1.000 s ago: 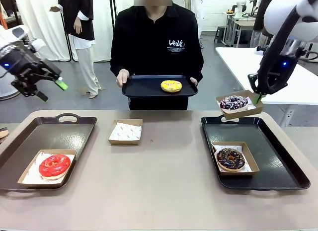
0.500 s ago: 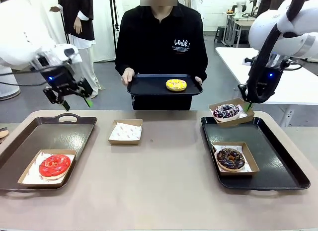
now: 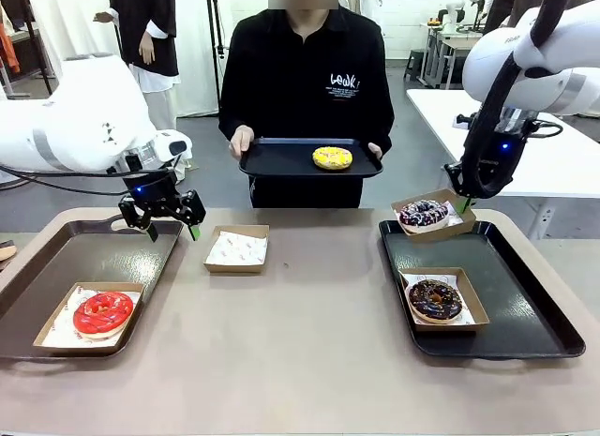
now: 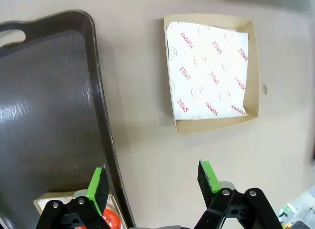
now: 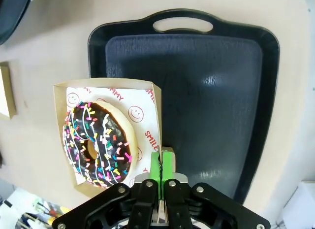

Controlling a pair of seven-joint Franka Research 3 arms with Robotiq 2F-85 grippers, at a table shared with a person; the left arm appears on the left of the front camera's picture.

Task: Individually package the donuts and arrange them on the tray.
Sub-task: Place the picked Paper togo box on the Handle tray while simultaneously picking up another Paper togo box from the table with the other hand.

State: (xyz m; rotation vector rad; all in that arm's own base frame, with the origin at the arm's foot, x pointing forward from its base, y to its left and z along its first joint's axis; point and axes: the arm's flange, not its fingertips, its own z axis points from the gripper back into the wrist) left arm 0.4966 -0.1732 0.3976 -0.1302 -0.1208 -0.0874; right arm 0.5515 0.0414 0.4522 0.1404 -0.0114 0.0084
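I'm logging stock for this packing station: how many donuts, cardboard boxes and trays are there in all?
Donuts: 4 - red donut, yellow donut, chocolate donut, sprinkled donut
Cardboard boxes: 4 - empty box, red donut's box, chocolate donut's box, sprinkled donut's box
Trays: 3 - left tray, right tray, person's tray
Total: 11

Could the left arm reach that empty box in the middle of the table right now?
Probably yes. The left arm has its jaws open, hovering close beside the box, with only bare table between them; nothing lies in the box but paper.
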